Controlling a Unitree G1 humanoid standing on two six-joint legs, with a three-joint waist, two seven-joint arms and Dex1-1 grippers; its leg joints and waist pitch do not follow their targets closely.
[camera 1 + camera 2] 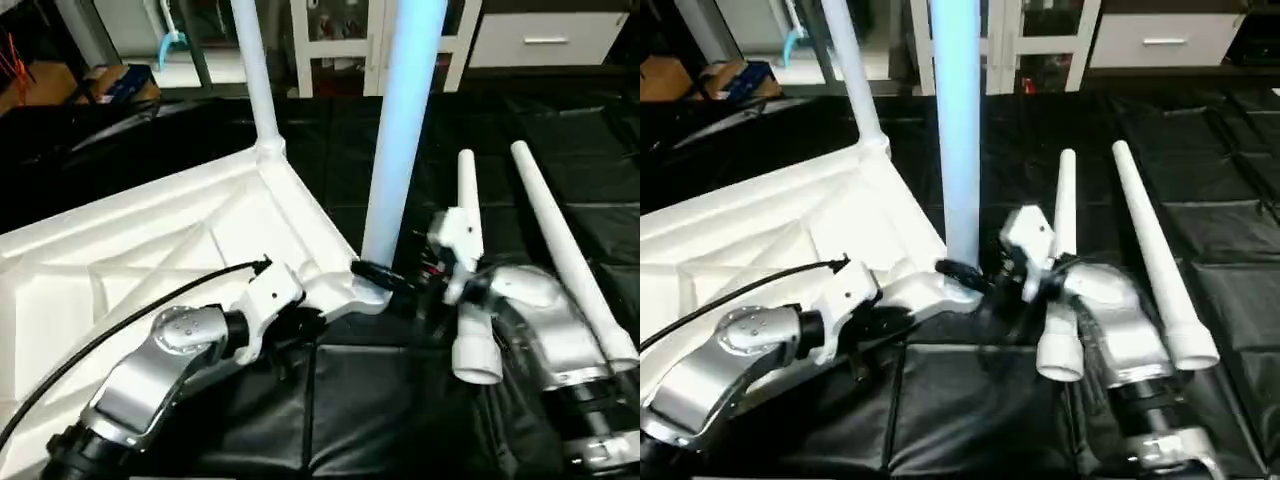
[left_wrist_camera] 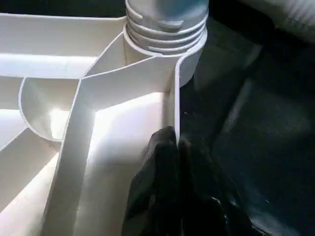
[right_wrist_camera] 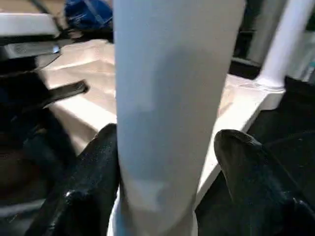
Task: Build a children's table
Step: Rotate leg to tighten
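Right gripper (image 3: 167, 147) fingers are spread around the upright leg (image 1: 400, 140) seated in the tabletop (image 1: 150, 250) corner socket; left gripper (image 2: 177, 147) is pressed together against the tabletop rim.

1 white tabletop (image 1: 150, 240), lying underside up on the left. 4 white tube legs: 2 standing upright in corner sockets, the near leg (image 1: 400, 130) and the far leg (image 1: 255, 70); 2 lying loose on the right, the inner loose leg (image 1: 1064, 250) and the outer loose leg (image 1: 1155, 250). 2 silver arms with black-fingered grippers: left gripper (image 2: 170, 162), right gripper (image 3: 167, 167). 1 black mat (image 1: 380, 420) beneath it all.
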